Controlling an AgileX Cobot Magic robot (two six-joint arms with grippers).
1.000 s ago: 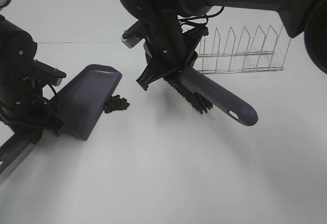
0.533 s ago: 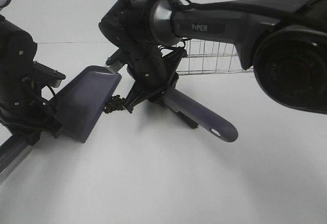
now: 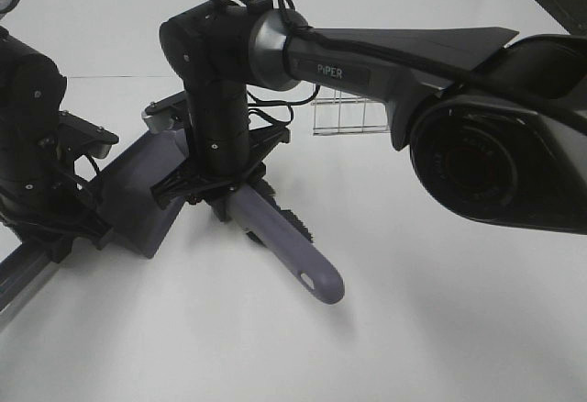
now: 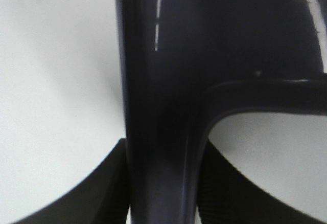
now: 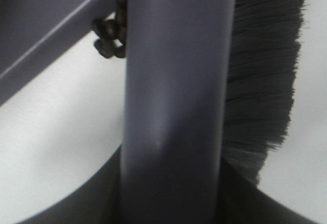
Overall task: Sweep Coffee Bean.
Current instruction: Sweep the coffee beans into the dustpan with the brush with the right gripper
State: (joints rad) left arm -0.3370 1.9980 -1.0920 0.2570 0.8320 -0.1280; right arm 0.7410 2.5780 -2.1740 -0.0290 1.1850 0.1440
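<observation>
Right tool (image 3: 218,186) is clamping the purple-grey brush (image 3: 284,248) by its handle, jaws pressing on both sides of it. The handle is pointing out toward the near side of the surface (image 3: 413,329), with the black bristles (image 3: 298,226) showing along one edge. Coffee beans (image 5: 108,37) are showing most clearly in the right wrist view: a small dark cluster lying just beside the brush handle, right at the front lip of the dustpan (image 3: 138,195). Any others are hiding behind the handle, and in the high view the right arm is covering most of them. Left tool (image 3: 78,223) is gripping the dustpan's handle, fingers closed on either side, and is holding the pan tilted with its mouth toward the brush. Wire rack (image 3: 344,117) is standing behind the right arm, well apart.
</observation>
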